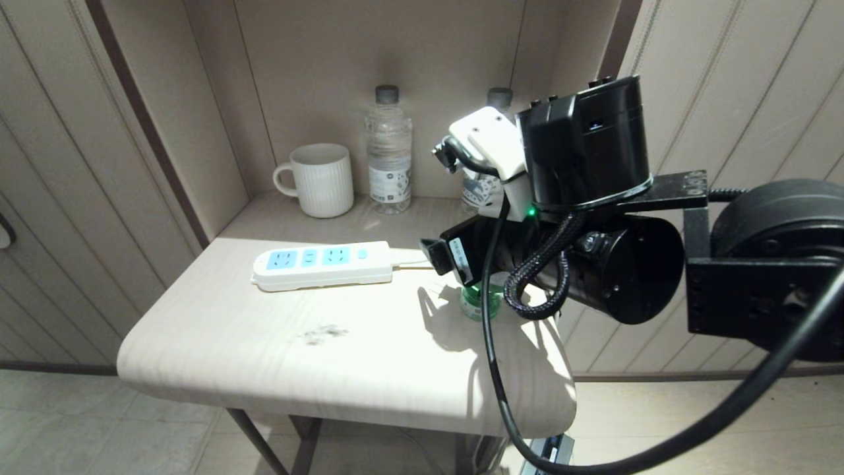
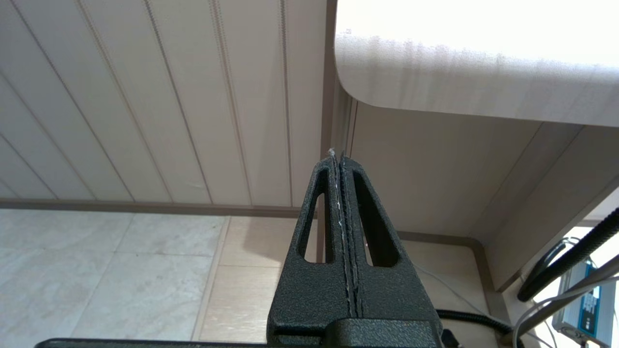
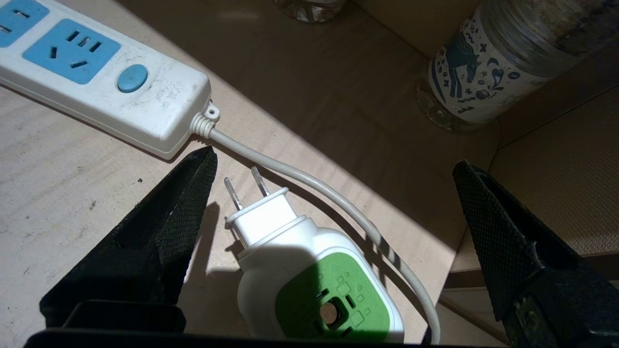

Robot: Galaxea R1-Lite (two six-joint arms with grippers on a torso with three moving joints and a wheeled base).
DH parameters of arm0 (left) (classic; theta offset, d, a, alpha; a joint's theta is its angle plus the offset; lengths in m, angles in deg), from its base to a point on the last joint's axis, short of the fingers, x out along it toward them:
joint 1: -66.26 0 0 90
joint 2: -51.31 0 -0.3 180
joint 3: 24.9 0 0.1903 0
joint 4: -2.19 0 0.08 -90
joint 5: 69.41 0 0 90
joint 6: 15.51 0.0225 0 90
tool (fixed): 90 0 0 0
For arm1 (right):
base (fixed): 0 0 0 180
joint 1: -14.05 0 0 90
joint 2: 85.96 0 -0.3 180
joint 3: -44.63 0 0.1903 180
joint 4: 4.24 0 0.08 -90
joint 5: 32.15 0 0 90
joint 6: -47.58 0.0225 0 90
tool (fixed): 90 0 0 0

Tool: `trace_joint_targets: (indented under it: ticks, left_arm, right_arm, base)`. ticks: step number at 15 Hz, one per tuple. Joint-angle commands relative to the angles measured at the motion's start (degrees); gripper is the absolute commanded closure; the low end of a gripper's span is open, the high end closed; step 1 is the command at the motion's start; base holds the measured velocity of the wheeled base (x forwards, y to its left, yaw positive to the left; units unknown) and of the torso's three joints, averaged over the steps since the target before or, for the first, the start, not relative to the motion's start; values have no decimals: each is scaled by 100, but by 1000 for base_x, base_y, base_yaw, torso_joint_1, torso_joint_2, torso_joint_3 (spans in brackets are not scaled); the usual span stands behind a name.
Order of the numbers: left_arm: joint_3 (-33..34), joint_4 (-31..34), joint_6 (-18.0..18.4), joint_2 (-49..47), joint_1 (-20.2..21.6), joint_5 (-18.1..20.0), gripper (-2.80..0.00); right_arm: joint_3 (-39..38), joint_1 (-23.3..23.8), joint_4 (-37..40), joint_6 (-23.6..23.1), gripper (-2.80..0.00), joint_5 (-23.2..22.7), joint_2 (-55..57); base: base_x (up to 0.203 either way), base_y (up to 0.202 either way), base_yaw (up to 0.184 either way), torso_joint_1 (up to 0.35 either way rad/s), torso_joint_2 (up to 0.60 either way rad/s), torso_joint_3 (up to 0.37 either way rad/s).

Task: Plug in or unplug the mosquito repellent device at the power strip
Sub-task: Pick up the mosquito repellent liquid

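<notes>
The mosquito repellent device stands unplugged on the table, white head with a green top face, its two metal prongs pointing toward the power strip. In the head view only its green bottle peeks out under my right arm. The white power strip lies flat with its blue sockets up and empty, and its cord curves past the device. My right gripper hangs open just above the device, one finger on each side, touching nothing. My left gripper is shut and empty, parked low beside the table.
A white ribbed mug and a clear water bottle stand at the back of the niche. A second bottle stands close behind my right gripper. The table has a rounded front edge, with panelled walls on both sides.
</notes>
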Motion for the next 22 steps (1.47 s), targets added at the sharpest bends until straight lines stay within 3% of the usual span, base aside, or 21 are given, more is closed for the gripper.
trace_joint_targets:
  ticks: [1,8,22]
  left_arm:
    - [1,-1,0,-6,1,2,0]
    - [1,-1,0,-6,1,2,0]
    - [1,-1,0,-6,-3,2,0]
  right_arm:
    - [67,-21,18,-12,-280,7,-9]
    - [474,-11,1247,-21,-280,15,-149]
    - [358,-48,1284,-126,-280,16,-210]
  base:
    - [0,0,0,0,0,0]
    - [0,0,0,0,0,0]
    - [0,0,0,0,0,0]
